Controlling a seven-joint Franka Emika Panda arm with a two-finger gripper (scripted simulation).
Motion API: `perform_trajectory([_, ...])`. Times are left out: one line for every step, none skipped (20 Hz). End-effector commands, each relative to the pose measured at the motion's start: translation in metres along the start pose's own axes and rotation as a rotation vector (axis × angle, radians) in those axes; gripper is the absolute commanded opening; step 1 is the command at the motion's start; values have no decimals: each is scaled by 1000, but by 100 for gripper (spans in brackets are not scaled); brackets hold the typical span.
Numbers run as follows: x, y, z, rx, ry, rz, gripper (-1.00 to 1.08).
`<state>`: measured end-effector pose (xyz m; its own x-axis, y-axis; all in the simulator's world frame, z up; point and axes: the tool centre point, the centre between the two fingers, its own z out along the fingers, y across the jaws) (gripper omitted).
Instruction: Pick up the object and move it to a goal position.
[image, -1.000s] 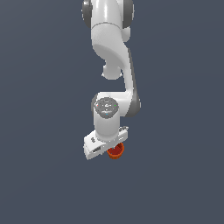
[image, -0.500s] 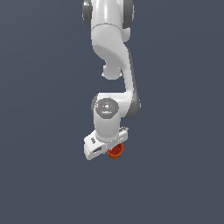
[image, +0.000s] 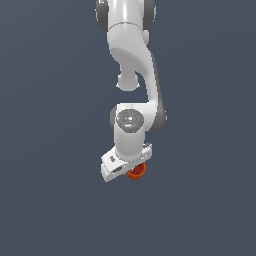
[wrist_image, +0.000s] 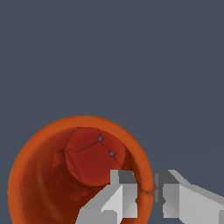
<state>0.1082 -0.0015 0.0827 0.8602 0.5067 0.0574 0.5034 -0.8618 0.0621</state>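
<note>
The orange-red round cup (wrist_image: 57, 175) has a darker red inside and fills much of the wrist view. One finger (wrist_image: 118, 197) is inside the cup and the other finger (wrist_image: 183, 201) is outside, with the rim pinched between them. My gripper (wrist_image: 148, 192) is shut on that rim. In the exterior view the cup (image: 137, 171) peeks out under the white gripper (image: 131, 170), partly hidden by the hand. The arm reaches down from the top of the exterior view.
A plain dark grey-blue surface (image: 50, 150) fills the whole background in both views. No other objects show.
</note>
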Motion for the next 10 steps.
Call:
perform_trajectory([11,-15,-12,-1,3,-2,-100])
perform_trajectory([16,-23,-18,-1,3,-2,-100])
perform_trajectory([21,-31,-23,-1,3,-2,-100])
perform_trajectory([26,-38,-29,-1,3,-2,-100])
perform_trajectory([31,-46,-35,-1,3,-2,-100])
perform_trajectory([36,-53,-40,-1,3,-2,-100])
perform_trajectory([41,-60,-45,-1,2,-2,-100])
perform_trajectory([46,-66,-50,-1,2,-2,-100])
perform_trajectory([50,-72,-54,-1,2,-2,-100])
perform_trajectory([53,-76,-58,-1,2,-2,-100])
